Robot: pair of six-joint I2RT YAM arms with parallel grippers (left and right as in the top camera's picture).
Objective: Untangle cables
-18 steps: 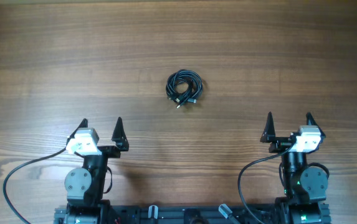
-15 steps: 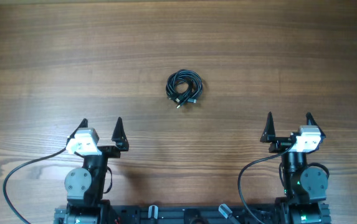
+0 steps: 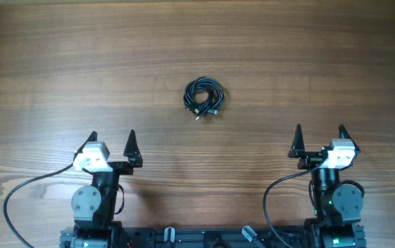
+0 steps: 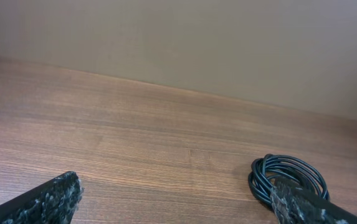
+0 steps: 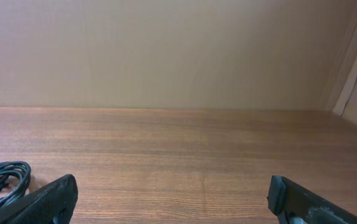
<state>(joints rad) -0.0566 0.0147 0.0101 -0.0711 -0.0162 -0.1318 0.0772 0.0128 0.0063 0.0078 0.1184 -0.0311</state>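
The cables (image 3: pixel 204 96) lie as one small black coil with silvery plug ends on the wooden table, near its middle. My left gripper (image 3: pixel 112 141) rests open near the front edge, well to the left of and nearer than the coil. My right gripper (image 3: pixel 319 136) stands open at the front right, equally far from it. In the left wrist view the cables (image 4: pixel 285 174) show at the lower right, partly behind my right fingertip (image 4: pixel 293 202). In the right wrist view a loop of the cables (image 5: pixel 0 180) shows at the lower left edge. Nothing lies between either pair of fingers.
Bare wooden table top (image 3: pixel 80 62) spreads around the coil on all sides. A plain beige wall (image 5: pixel 166 50) rises behind the table's far edge. Thin black wires (image 3: pixel 18 196) run from both grippers at the front.
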